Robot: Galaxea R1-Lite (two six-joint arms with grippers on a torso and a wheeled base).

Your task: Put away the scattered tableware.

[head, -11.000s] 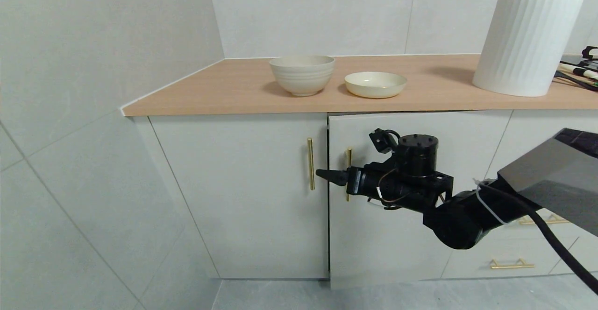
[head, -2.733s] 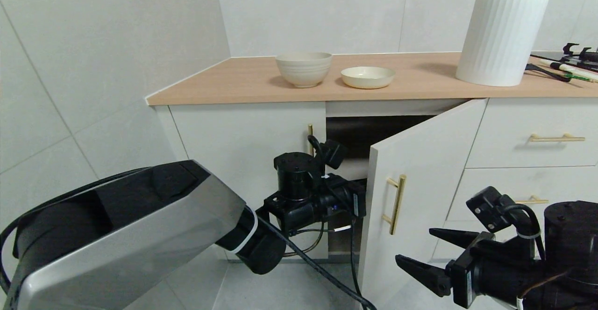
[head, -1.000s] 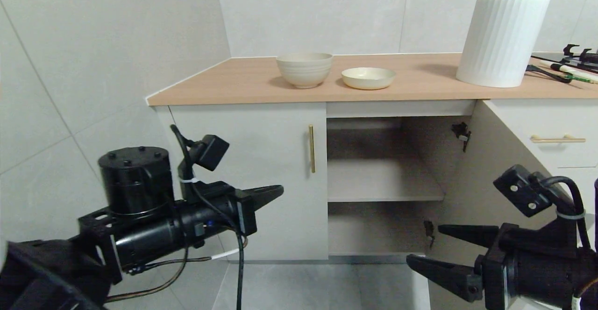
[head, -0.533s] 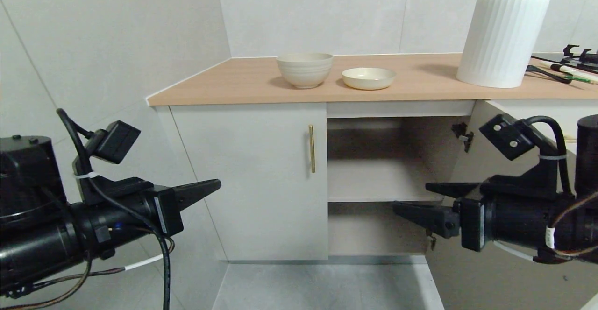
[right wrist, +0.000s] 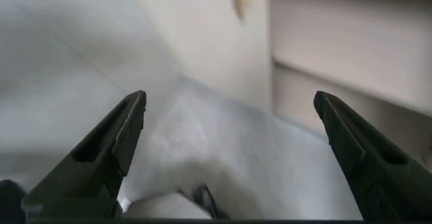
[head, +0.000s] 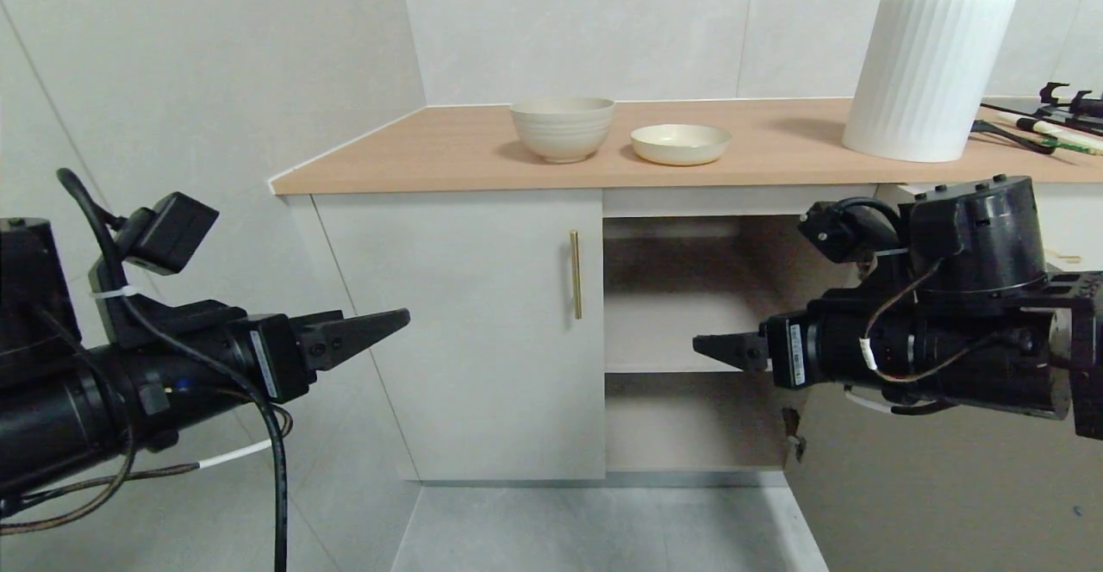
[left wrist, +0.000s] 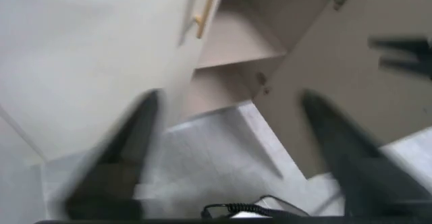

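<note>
The left gripper (head: 389,322) hangs low beside the tiled wall, level with the middle of the cupboard. It lies flat and points right, toward the closed left door (head: 482,331). The left wrist view is blurred, but its fingers (left wrist: 118,160) seem spread wide with nothing between them.

On the wooden counter (head: 431,163) above that door stands the bowl (head: 562,128), upright with its mouth up, near the front edge. Just to its right, close but not touching, the shallow dish (head: 681,143) lies flat, hollow side up. Both are round, and the pair forms a line along the length of the counter.

A gold handle (head: 575,274) runs upright down the closed door's right edge. Next to it the cupboard is open, with a bare shelf (head: 672,335) across the middle. The right gripper (head: 708,348) hangs in front of this opening at shelf height, lying flat and pointing left. In its wrist view its fingers (right wrist: 111,150) are wide apart and hold nothing. The open right door (head: 905,486) is swung out below that arm.

Farther right on the counter a tall white ribbed container (head: 926,77) stands upright, and some utensils (head: 1047,124) lie at the far edge.
</note>
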